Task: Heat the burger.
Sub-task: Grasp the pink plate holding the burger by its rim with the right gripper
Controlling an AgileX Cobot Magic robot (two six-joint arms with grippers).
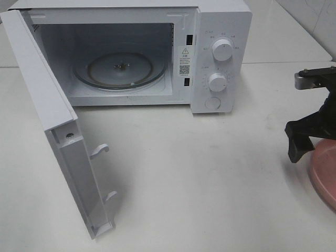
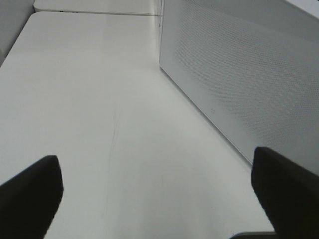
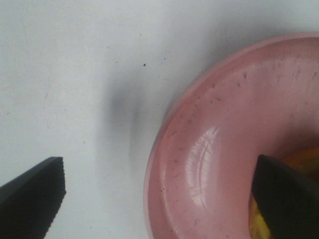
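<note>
Our black right claw (image 3: 158, 199), jaws apart, straddles the rim of the round pink plate (image 1: 321, 176) — frame's right edge; left claw (image 2: 157, 199) gapes too.

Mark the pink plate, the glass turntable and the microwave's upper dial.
pink plate (image 3: 214, 144): right wrist view, on its inner surface.
glass turntable (image 1: 122, 68): exterior high view, at its centre.
upper dial (image 1: 222, 51): exterior high view, on the knob's face.

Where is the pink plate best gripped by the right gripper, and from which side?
Probably the raised rim of the pink plate, at its left edge in the high view, pinched from above: the plate lies flat on the table, and the open right gripper straddles that rim, one finger outside, one inside.
</note>
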